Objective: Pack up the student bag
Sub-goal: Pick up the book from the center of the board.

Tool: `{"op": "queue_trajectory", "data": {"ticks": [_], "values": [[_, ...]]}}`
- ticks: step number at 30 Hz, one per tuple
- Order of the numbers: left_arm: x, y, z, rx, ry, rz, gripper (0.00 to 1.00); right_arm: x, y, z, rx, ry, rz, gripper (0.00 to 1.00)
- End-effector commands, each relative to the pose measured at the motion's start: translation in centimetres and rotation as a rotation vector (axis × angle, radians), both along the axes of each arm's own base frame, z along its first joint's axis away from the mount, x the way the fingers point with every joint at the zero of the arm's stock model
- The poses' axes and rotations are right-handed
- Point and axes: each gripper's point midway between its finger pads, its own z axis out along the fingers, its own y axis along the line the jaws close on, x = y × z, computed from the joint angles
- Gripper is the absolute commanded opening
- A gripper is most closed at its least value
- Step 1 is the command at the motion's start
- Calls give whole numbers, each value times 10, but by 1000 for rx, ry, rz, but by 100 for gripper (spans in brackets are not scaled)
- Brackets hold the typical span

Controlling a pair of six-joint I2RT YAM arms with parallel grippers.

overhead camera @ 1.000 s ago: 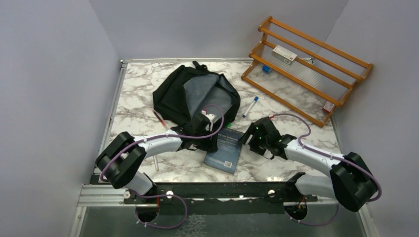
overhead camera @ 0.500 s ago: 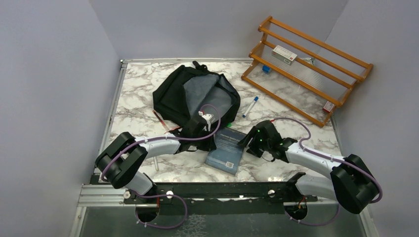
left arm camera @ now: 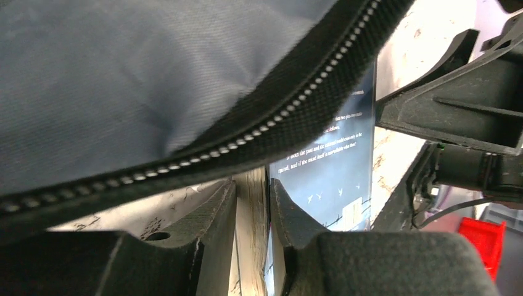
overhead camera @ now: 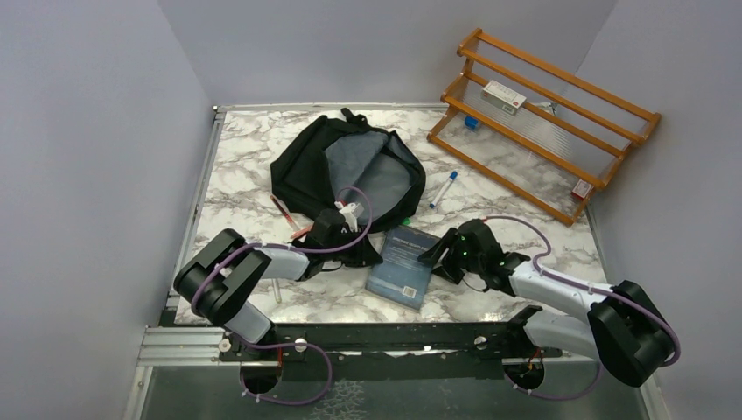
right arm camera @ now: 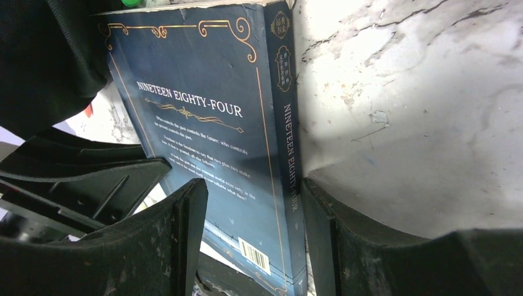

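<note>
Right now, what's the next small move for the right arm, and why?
Probably slide the book toward the open mouth of the student bag. It lies just short of the opening; the right gripper straddles its spine edge, and the left gripper sits beside the opposite edge under the zipper lip.

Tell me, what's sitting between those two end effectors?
A blue book, Nineteen Eighty-Four, lies on the marble table between the left end effector and the right end effector; the top view shows it best.
</note>
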Motion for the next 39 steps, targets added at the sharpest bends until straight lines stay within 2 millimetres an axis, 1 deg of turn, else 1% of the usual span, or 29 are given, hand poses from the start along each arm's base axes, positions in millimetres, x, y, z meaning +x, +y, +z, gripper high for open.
{"op": "queue_trajectory", "data": {"ticks": [1,8,11,12,19,26,29,33,37,39], "values": [[-59,54,-77,208,277,20,0,-27,-10,-24,-16,106,6,62],[-59,59,-83,221,290,29,0,-29,-9,-27,14,102,-9,62],[-59,62,-84,214,300,45,0,-33,-10,-32,17,119,-13,62],[-59,64,-84,208,303,52,0,-30,-8,-30,30,104,-13,63],[-58,66,-85,182,323,66,0,-31,-6,-32,51,100,-14,62],[-59,67,-90,175,349,79,0,-34,-5,-38,74,103,-9,66],[-58,66,-91,174,353,75,0,-33,2,-35,124,71,16,65],[-58,65,-91,171,352,65,0,-30,15,-25,202,-5,80,60],[-58,63,-92,169,350,47,0,-26,26,-14,234,-74,166,59],[-57,62,-91,166,350,42,0,-24,31,-9,250,-96,186,56]]}}
